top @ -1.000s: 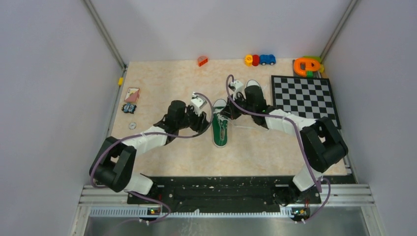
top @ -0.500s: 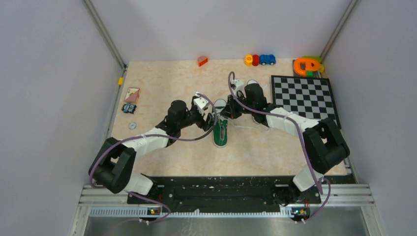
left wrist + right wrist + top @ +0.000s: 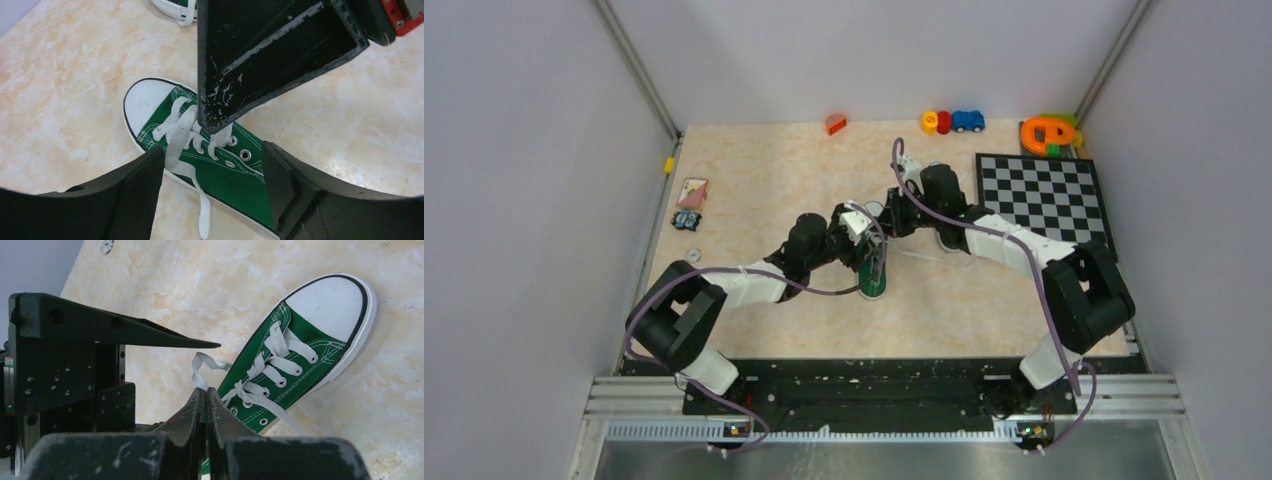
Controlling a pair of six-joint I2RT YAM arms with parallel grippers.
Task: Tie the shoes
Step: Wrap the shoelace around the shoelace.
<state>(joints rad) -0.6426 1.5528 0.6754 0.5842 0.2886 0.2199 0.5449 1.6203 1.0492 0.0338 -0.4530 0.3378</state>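
From above, the left tool (image 3: 871,250) sits right over the green shoe (image 3: 873,285). It hides the middle of the shoe, so only the near end and a bit of the white toe show. The other shoe (image 3: 172,6) is almost all hidden under the right arm in the top view. From the left wrist, only a small piece of its white sole peeks in at the top edge. Both wrist views cut off the heel of the green shoe.

The green shoe lies flat on the worktop (image 3: 754,180), near the middle, between the two arms. Its long side runs from near to far, and the white toe points away from the arm bases.

The left tool is spread wide, one side on each side of the shoe, and it holds nothing. The right tool (image 3: 206,392) is pressed together and pinches a white lace (image 3: 197,371) just above the eyelets.

A second ago the left arm was beside the shoe, on its left. Now it has swung to the right and hangs over it. The shoe has not moved, and the right arm has hardly moved.
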